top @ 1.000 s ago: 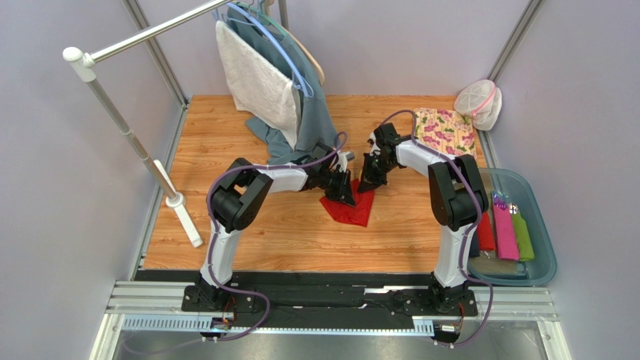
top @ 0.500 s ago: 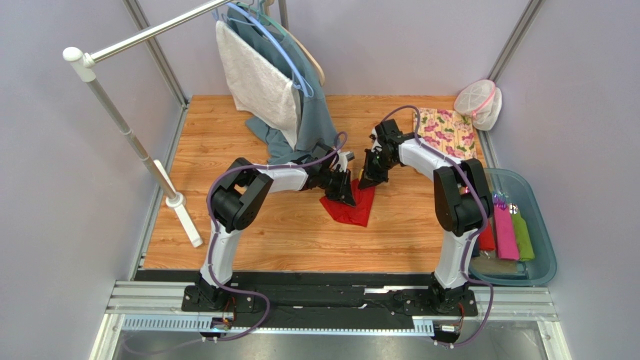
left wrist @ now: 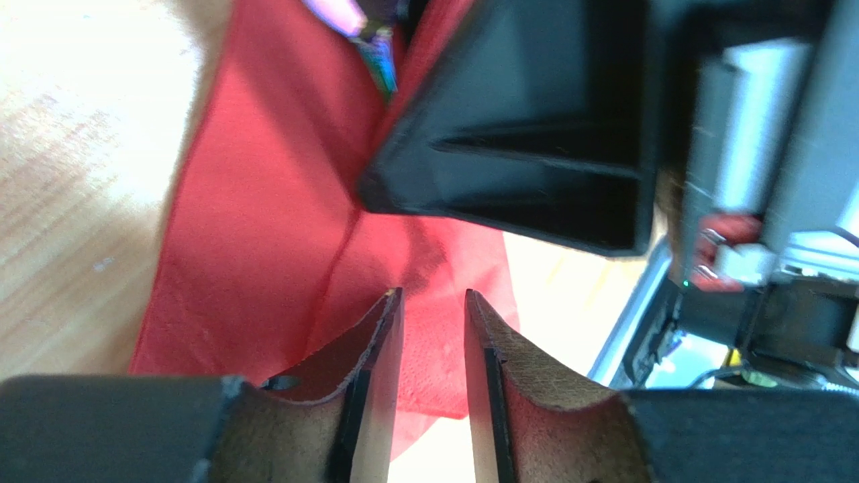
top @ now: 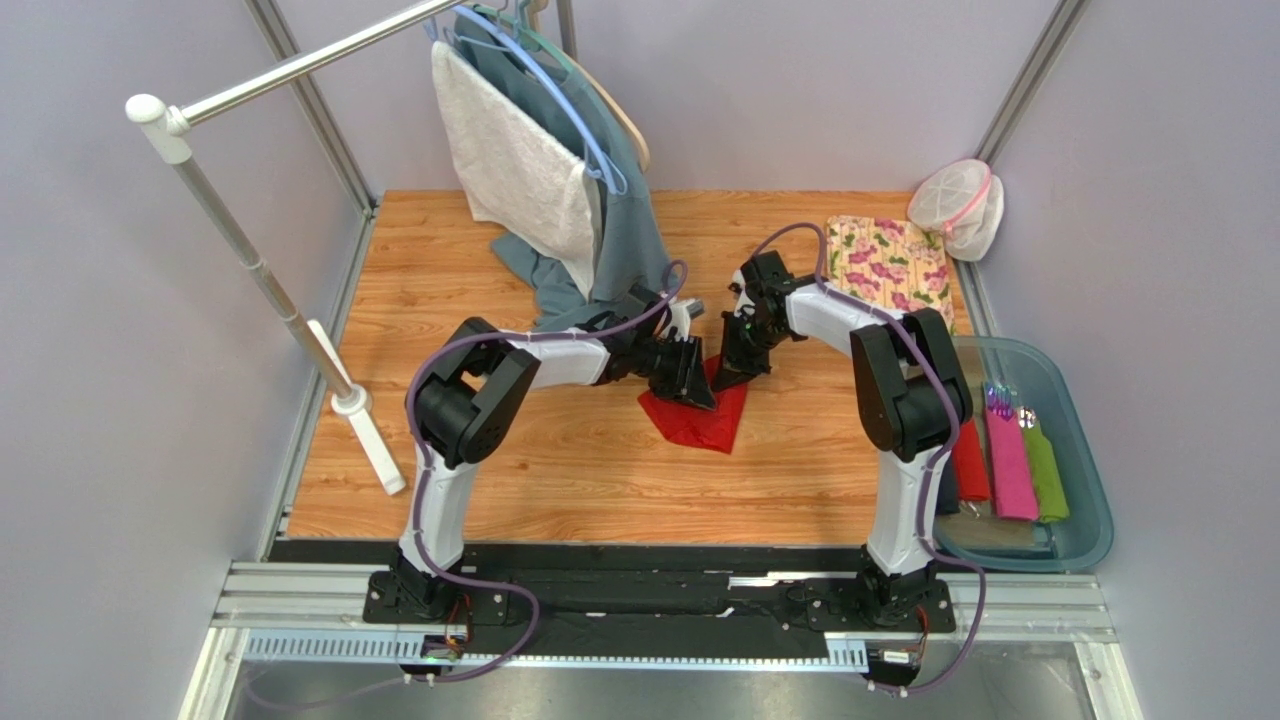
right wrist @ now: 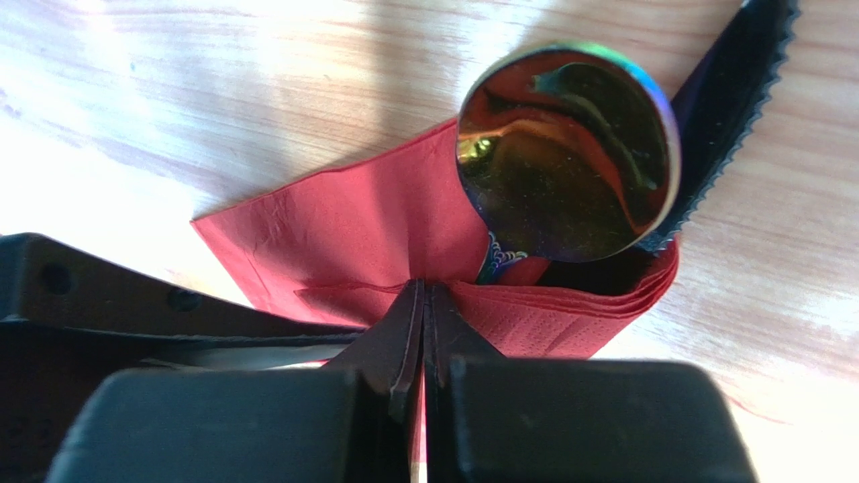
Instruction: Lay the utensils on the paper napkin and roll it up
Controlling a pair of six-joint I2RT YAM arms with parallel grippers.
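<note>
we see both arms reaching forward and bending inward over the middle of the wooden table (top: 571,465), wrists tipped down so their tips nearly meet. under them lies the paper napkin (top: 703,423), partly folded over. the left gripper (left wrist: 432,297) points down at the red sheet, its jaws a little apart with nothing between them. the right gripper (right wrist: 423,294) has its jaws pressed together on a raised fold of the napkin, just beside the shiny bowl of a spoon (right wrist: 570,151) tucked into that fold.
</note>
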